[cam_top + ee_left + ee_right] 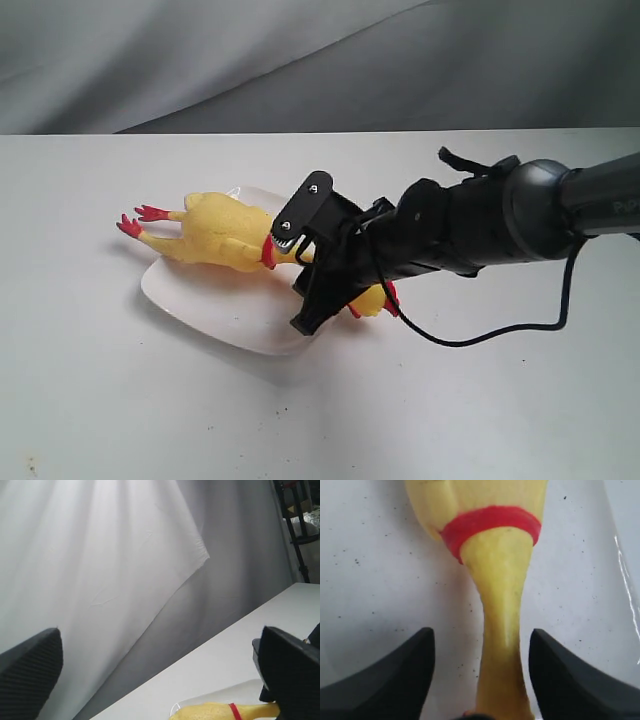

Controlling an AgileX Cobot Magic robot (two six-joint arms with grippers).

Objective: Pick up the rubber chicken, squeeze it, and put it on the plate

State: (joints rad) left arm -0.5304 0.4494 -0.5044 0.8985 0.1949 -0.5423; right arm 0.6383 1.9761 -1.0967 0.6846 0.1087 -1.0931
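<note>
The rubber chicken (pixel 215 232) lies across the white plate (pixel 220 312), its red feet past the far-left rim and its head (pixel 375 300) off the right edge. My right gripper (pixel 302 268) stands open astride the chicken's neck, one finger on each side. In the right wrist view the yellow neck (pixel 502 630) runs between the black fingers (pixel 395 680) with a gap on both sides, below the red neck band. My left gripper (pixel 160 635) is open and empty, raised, with the chicken (pixel 220 712) low in its view.
A white tabletop (pixel 480 400) carries the plate. Grey and white backdrop cloth (pixel 300 60) hangs behind. A black cable (pixel 470 335) loops from the right arm over the table. A dark stand (pixel 300 525) is off the table's far end.
</note>
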